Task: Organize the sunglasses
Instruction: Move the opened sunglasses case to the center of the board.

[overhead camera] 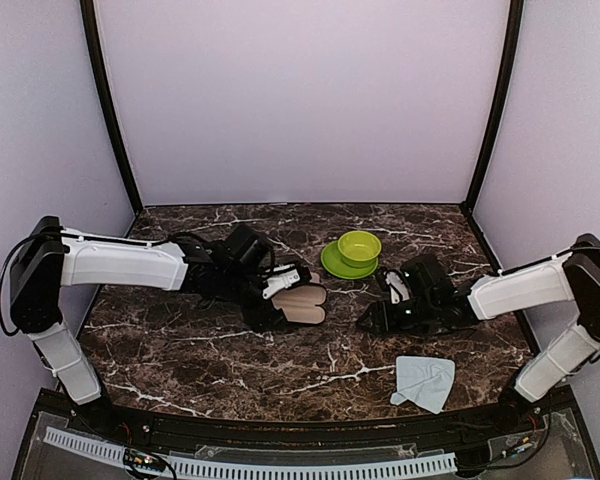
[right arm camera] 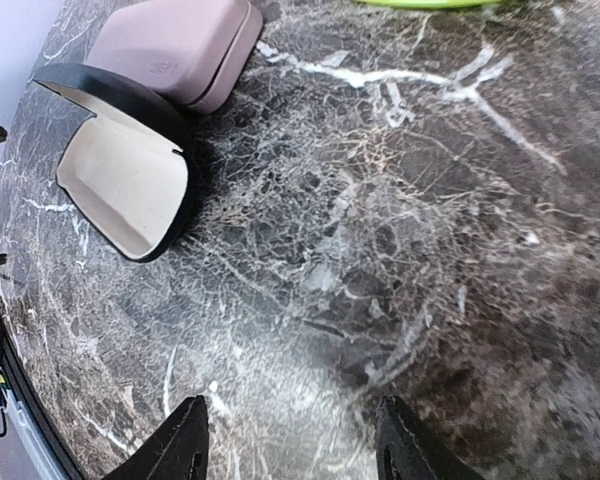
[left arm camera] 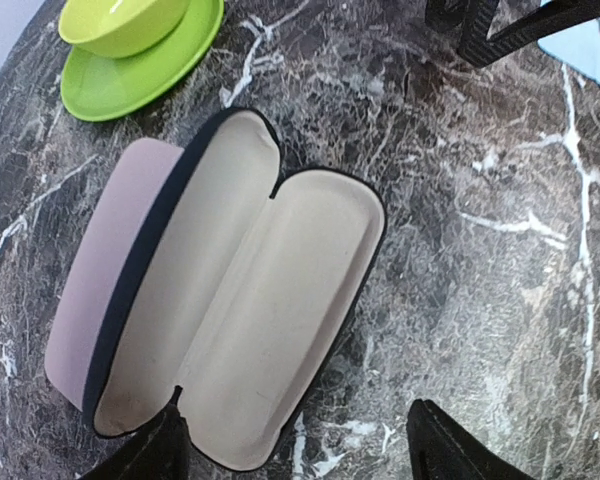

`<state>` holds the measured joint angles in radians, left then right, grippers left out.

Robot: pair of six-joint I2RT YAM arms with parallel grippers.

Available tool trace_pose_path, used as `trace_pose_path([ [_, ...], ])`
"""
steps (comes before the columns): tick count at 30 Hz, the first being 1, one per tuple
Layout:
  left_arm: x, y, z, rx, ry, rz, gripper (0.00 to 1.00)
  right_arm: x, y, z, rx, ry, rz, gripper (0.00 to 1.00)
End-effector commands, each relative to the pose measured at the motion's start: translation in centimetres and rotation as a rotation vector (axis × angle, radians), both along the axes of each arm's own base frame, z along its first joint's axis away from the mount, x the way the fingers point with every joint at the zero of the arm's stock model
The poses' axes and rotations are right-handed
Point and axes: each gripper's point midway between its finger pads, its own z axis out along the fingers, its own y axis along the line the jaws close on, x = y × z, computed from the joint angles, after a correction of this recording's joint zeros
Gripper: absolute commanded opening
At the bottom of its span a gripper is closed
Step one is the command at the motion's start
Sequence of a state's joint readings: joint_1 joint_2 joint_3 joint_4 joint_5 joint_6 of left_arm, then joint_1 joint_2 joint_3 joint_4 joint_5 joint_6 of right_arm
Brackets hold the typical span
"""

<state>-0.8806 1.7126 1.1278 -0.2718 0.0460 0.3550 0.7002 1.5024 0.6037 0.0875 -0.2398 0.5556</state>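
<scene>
Neither pair of sunglasses shows in any view. A black oval case (left arm camera: 240,300) lies open with its beige lining up, and holds nothing. A closed pink rectangular case (left arm camera: 95,275) lies against its far side. My left gripper (left arm camera: 300,460) is open and empty, low over the near end of the open case (overhead camera: 305,313). My right gripper (right arm camera: 295,445) is open and empty over bare marble, to the right of both cases. In the right wrist view the open case (right arm camera: 120,185) and the pink case (right arm camera: 175,45) lie at the upper left.
A green bowl on a green plate (overhead camera: 352,252) stands behind the cases at centre. A light blue cloth (overhead camera: 425,382) lies near the front right edge. The right gripper's black fingers (left arm camera: 480,30) show at the top of the left wrist view.
</scene>
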Motion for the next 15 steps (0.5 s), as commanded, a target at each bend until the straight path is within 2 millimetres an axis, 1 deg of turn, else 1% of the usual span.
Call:
trace_pose_path([
  [1,-0.4,-1.3,3.6,-0.171,0.007,0.024,0.78,0.0,-1.3,2.3,-0.030,-0.041,-0.045,0.58],
  [4,-1.0,-2.1,3.6,-0.209,0.086,0.064,0.78,-0.8,-3.5,2.6,-0.108,-0.028,-0.103,0.58],
  [6,-1.7,-2.5,3.2,-0.214,0.095,0.073,0.78,-1.7,-5.4,2.3,-0.177,0.003,-0.148,0.58],
  [8,-2.2,-3.0,3.0,-0.215,0.079,0.079,0.78,-2.7,-6.6,2.3,-0.211,0.031,-0.174,0.58],
  [10,-2.3,-3.3,2.9,-0.225,0.073,0.103,0.78,-4.0,-7.1,2.5,-0.214,0.055,-0.195,0.57],
  [13,-1.6,-3.3,2.9,-0.235,0.058,0.168,0.78,-6.2,-7.5,2.2,-0.219,0.085,-0.222,0.56],
  [15,-1.1,-3.1,2.9,-0.236,0.041,0.206,0.78,-7.9,-7.6,1.8,-0.226,0.102,-0.238,0.54],
])
